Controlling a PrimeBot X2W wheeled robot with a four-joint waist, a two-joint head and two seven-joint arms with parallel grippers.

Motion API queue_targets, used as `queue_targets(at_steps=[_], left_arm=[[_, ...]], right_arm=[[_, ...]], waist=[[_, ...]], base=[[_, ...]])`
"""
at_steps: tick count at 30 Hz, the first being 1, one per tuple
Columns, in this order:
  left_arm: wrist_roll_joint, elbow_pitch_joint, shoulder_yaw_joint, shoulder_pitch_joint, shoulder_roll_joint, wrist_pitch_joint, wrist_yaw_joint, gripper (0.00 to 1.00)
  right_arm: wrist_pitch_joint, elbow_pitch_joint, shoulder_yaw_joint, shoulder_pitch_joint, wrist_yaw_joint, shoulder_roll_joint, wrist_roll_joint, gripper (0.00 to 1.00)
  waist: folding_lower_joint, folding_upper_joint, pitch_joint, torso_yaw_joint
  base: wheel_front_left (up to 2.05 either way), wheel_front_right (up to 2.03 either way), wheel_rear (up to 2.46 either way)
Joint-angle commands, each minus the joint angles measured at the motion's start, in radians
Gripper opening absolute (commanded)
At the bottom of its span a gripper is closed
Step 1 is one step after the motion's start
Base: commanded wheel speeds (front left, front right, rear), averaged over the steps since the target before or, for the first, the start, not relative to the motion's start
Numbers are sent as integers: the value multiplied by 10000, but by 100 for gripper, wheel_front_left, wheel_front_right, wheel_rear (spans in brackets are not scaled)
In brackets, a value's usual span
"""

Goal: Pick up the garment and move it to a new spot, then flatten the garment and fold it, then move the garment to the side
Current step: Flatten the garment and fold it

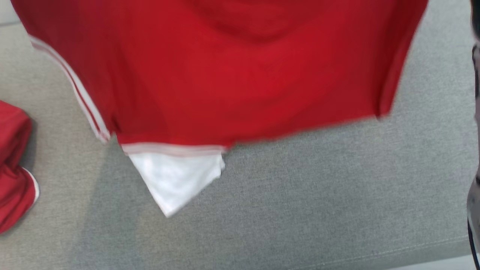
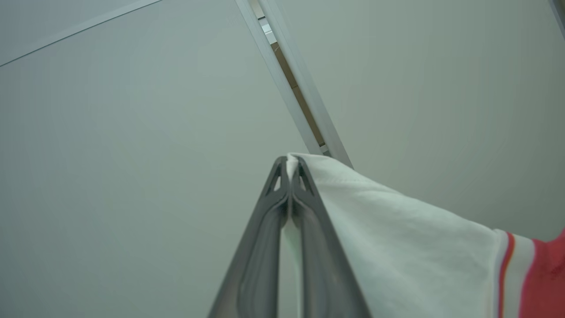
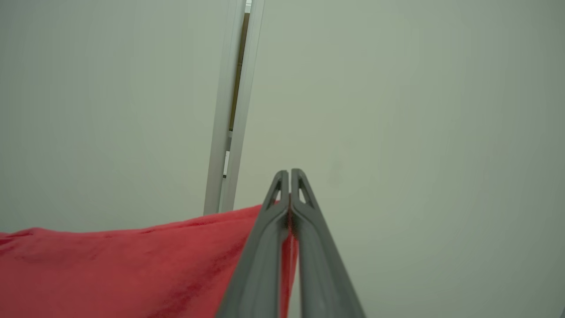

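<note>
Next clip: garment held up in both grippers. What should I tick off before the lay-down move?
1. Left gripper shut on garment, white part: ok.
2. Right gripper shut on its red cloth: ok.
3. Garment hanging spread between the two grips: ok.
4. Lower hem clear of grey surface: cannot tell, blurred.
5. Second red garment lying off to the left, apart from the drop area: ok.

Red garment [image 1: 240,75] with white stripes, grey surface [image 1: 318,195], dark fingers [image 2: 318,247].
</note>
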Motion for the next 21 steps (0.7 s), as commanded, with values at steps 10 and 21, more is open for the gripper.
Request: queue_targets(at_steps=[10,21], left_arm=[[66,4308,-441,-4921,-325,-1953,111,0],[23,3820,-227,-4259,-962,-2106,54,0]], right_arm=[[-2900,4999,-283,-5008,-7,518,-1213,0],[-3353,5984,-1123,-4466,-8,761,-1052,0]], waist=[[0,0,2091,-130],[0,0,2191,338]], base=[[0,0,0],[0,0,0]])
